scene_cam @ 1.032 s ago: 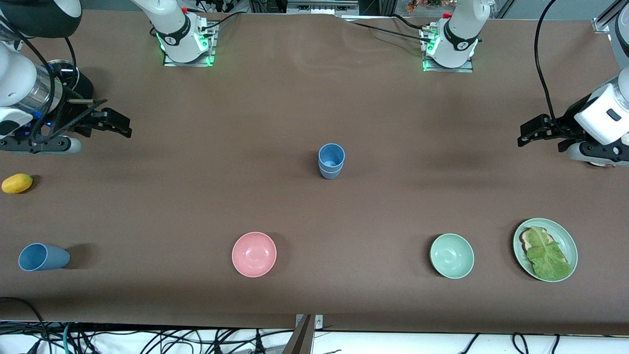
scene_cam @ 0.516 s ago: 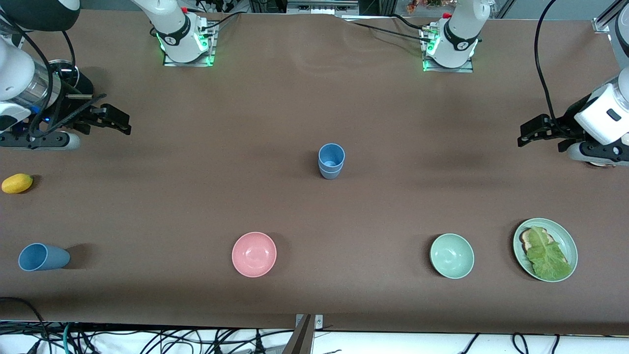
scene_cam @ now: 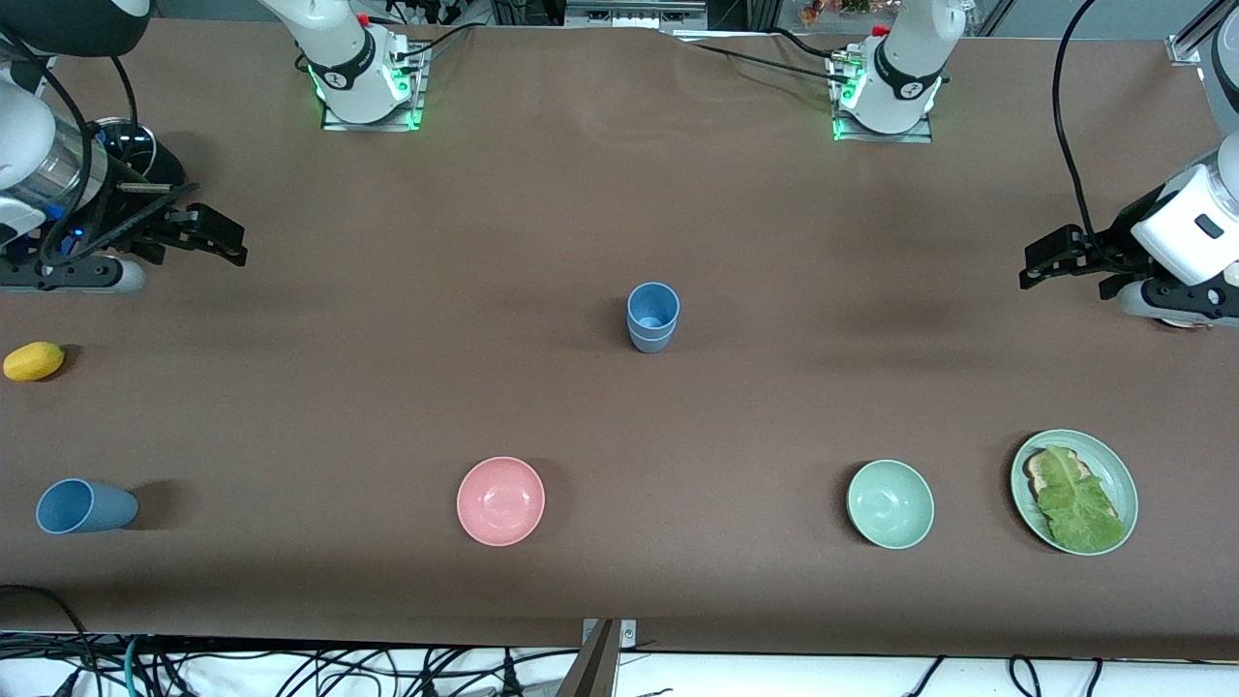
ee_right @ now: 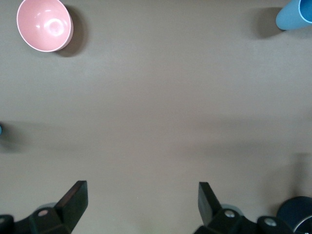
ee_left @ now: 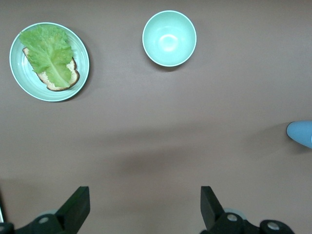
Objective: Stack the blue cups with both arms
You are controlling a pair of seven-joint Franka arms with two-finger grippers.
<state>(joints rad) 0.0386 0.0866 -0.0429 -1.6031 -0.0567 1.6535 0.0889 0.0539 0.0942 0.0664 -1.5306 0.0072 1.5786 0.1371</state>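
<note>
Two blue cups (scene_cam: 652, 316) stand nested upright at the table's middle. A third blue cup (scene_cam: 85, 506) lies on its side near the front edge at the right arm's end; it also shows in the right wrist view (ee_right: 295, 14). My right gripper (scene_cam: 225, 240) hangs open and empty over bare table at the right arm's end, its jaws wide apart in its wrist view (ee_right: 142, 204). My left gripper (scene_cam: 1034, 263) hangs open and empty over bare table at the left arm's end (ee_left: 145, 209). The edge of the nested cups (ee_left: 301, 133) shows in the left wrist view.
A pink bowl (scene_cam: 500, 500), a green bowl (scene_cam: 890, 503) and a green plate (scene_cam: 1121, 479) with lettuce on bread stand nearer the front camera than the nested cups. A yellow fruit (scene_cam: 34, 361) and a dark round container (scene_cam: 131, 150) are at the right arm's end.
My right gripper has drifted a little toward the right arm's end of the table, still open. The left arm and the cups have not moved.
</note>
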